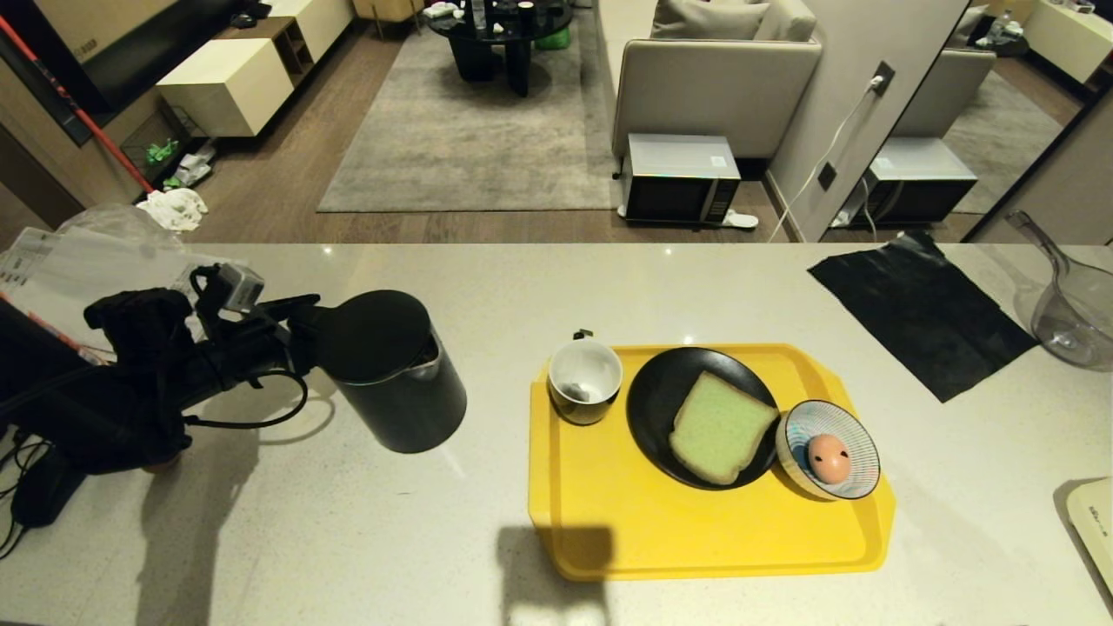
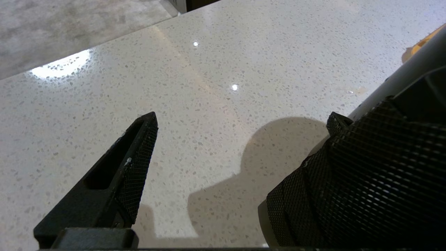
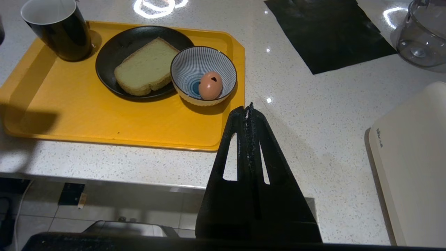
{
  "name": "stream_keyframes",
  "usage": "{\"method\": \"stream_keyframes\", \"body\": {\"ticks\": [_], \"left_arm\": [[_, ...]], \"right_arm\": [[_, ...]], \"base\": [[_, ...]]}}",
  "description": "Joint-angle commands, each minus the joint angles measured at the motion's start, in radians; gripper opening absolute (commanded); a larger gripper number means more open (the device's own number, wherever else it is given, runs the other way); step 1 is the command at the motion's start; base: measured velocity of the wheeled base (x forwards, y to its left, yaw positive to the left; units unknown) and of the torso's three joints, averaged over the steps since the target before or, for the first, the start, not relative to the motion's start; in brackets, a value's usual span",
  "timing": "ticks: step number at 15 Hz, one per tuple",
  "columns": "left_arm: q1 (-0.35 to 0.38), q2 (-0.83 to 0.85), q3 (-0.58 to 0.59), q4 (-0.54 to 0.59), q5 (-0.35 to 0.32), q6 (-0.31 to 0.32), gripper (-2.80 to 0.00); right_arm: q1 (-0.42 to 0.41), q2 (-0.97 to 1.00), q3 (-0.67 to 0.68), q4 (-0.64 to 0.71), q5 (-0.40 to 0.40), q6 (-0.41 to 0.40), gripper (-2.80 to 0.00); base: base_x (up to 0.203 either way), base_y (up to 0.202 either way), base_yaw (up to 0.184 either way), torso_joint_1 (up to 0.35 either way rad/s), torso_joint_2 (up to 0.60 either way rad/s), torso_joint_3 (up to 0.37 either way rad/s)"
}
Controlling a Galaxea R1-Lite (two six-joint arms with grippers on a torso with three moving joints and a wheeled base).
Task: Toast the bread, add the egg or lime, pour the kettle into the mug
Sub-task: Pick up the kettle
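Left hand point(image 1: 300, 335) spread at the kettle point(image 1: 396, 374) — handle not yet gripped.
Centre the handle between the fingers point(image 2: 136, 164), then close firmly before lifting toward the mug point(image 1: 585, 380).

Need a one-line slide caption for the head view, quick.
Open left gripper at the kettle; mug, bread and egg wait on the yellow tray.

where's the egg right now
In the head view the egg lies in the striped bowl on the right end of the yellow tray, just right of the black plate holding the bread.
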Motion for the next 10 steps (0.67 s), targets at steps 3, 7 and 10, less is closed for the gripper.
{"method": "stream_keyframes", "body": {"ticks": [3,7,10], "left_arm": [[-0.004,0.015,-0.033,0.006,-0.003,-0.005,-2.8],[-0.029,0.015,-0.033,0.006,-0.003,-0.007,-2.8],[-0.056,0.01,-0.032,0.006,0.0,-0.007,-2.8]], "right_arm": [[0.001,0.001,0.026,-0.001,0.0,0.0,-2.8],[-0.001,0.001,0.026,-0.001,0.0,0.0,-2.8],[0.001,0.001,0.026,-0.001,0.0,-0.001,-2.8]], "base": [[0.0,0.0,0.0,0.0,0.0,0.0],[0.0,0.0,0.0,0.0,0.0,0.0],[0.0,0.0,0.0,0.0,0.0,0.0]]}}
